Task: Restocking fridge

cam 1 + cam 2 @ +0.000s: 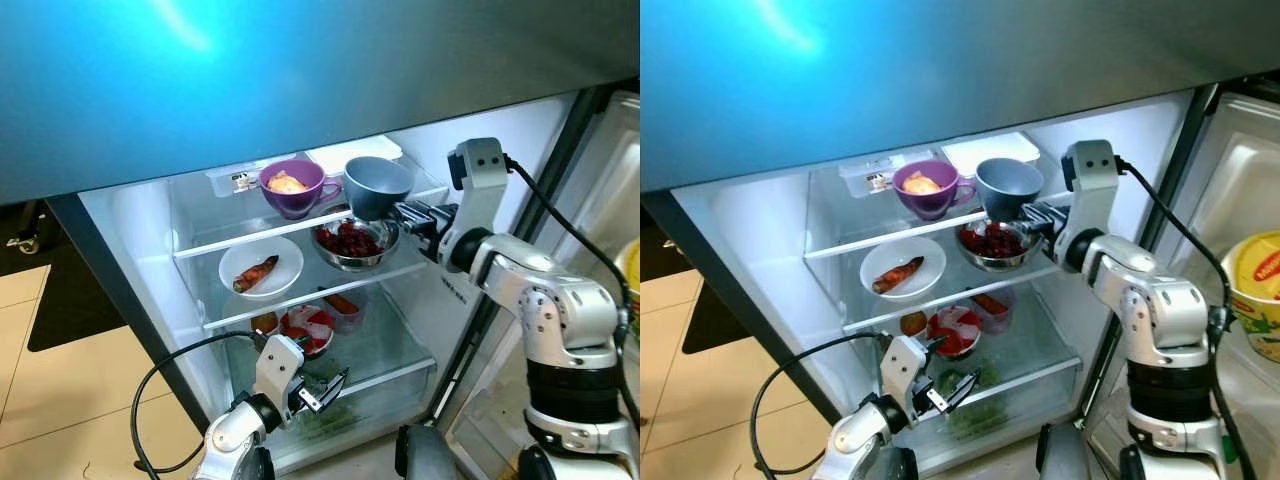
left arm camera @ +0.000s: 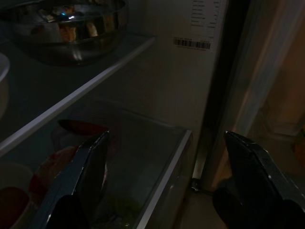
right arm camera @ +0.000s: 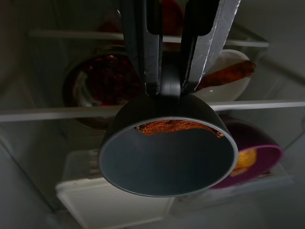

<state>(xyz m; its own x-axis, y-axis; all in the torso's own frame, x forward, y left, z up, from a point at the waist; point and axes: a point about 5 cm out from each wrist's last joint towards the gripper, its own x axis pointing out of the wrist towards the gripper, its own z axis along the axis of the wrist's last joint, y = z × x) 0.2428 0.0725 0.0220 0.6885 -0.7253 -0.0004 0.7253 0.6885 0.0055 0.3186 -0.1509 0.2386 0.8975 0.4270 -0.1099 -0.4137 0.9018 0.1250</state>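
With the right hand clamped on the grey-blue cup, tilted just beside the purple mug over the top shelf, its orange contents may spill; the left hand hangs open.

The grey-blue cup, gripped by its handle and holding some orange-brown food, hangs at the open fridge's top shelf beside a purple cup, just above a steel bowl of red food.
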